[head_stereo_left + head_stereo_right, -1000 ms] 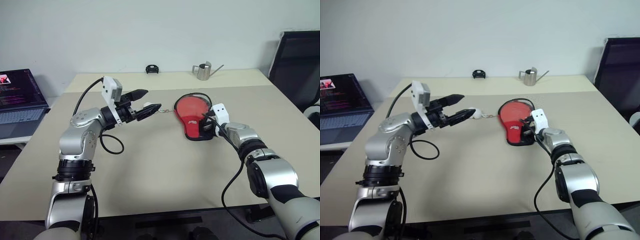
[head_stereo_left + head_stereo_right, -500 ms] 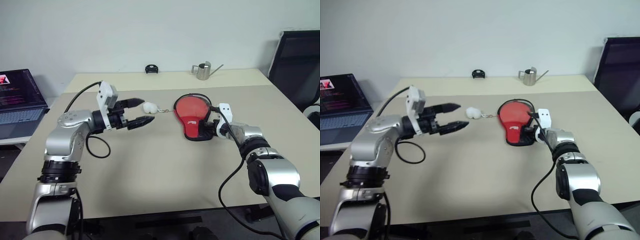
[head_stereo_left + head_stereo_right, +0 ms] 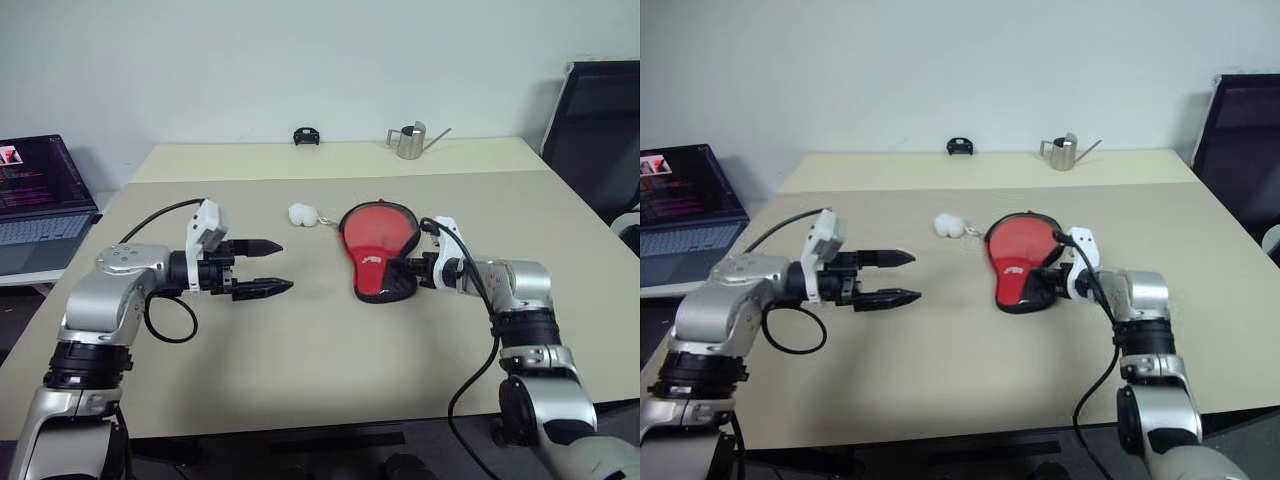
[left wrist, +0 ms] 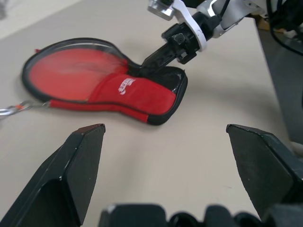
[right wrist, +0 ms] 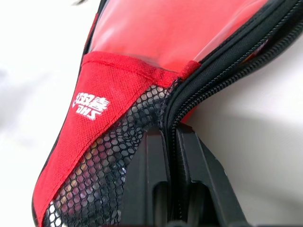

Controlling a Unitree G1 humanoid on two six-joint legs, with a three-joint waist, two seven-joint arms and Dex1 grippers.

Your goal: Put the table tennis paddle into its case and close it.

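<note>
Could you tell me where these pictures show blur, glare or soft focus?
Left wrist view: the case is slightly blurred at its round end, the open left gripper's fingers loom dark. Right wrist view: table washed out white, the right gripper's fingers soft. Eye views: even light, faint shadows.

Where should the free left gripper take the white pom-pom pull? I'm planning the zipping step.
Grip the white pom-pom pull itself, the soft round ball, not its thin chain. It lies apart on the table, beside the round end of the case, so coming down from above on the robot's left side looks clearest for the open left gripper.
</note>
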